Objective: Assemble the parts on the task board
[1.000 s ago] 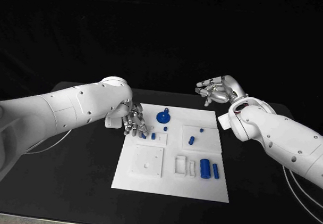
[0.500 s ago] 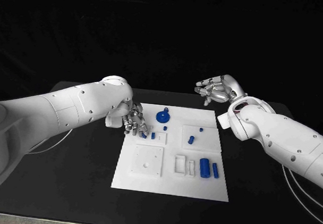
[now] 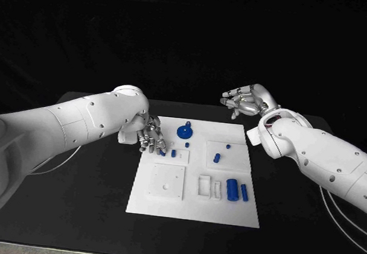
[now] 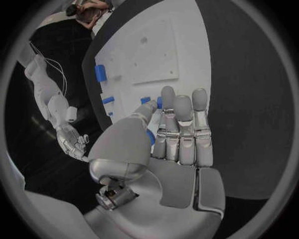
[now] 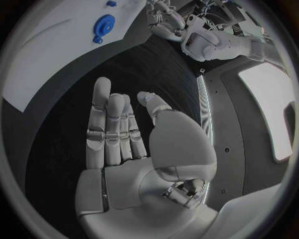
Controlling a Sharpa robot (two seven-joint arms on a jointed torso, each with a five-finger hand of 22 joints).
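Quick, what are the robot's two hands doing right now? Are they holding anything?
Left hand: down at the white board, fingers on a small blue piece; a hold cannot be told.
Right hand: open, holding nothing.

Task board: white rectangular plate, flat at the middle of the table, long side running front to back. Round blue part with knob: near the board's far edge. Small blue pegs: near the left edge. Short blue piece: on a flat white plate toward the right edge. Two blue cylinders: lying side by side near the right edge, front half.
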